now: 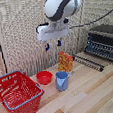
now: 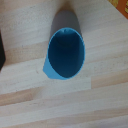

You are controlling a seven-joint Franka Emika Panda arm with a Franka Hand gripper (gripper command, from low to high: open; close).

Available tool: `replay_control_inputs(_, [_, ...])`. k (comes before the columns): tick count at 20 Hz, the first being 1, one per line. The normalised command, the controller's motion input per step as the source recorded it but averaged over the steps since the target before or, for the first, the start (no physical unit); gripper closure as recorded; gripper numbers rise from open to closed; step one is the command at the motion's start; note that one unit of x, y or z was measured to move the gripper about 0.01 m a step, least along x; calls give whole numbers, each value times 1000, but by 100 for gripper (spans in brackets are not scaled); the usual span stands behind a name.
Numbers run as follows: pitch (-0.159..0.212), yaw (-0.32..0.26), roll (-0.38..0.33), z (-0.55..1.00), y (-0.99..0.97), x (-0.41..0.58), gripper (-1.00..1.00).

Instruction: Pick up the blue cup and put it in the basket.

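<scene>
The light-blue mug (image 1: 62, 81) stands upright on the wooden table, between the red bowl and the table's front. In the wrist view I look straight down into the mug's open mouth (image 2: 66, 52); its handle (image 2: 48, 69) sticks out to one side. My gripper (image 1: 53, 45) hangs well above the mug, its two dark-blue fingers apart and holding nothing. One fingertip shows at the left edge of the wrist view. The red wire basket (image 1: 17, 95) with a blue rim stands at the exterior view's left, apart from the mug.
A small red bowl (image 1: 44, 77) sits just left of the mug. An orange packet (image 1: 65, 62) stands behind the mug. A toaster oven (image 1: 104, 43) with its door open is at the exterior view's right. A wicker screen forms the back.
</scene>
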Motion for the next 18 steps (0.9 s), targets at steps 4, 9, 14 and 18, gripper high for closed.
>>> replay_control_inputs(4, [-32, -29, 0, -258, -548, -563, -100])
replay_control_inputs(9, [-12, -21, -4, -236, -428, -470, -100])
replay_control_inputs(14, [-33, 0, -24, -439, -62, -149, -100])
replay_control_inputs(18, [6, 0, -76, -537, 145, 0, -100])
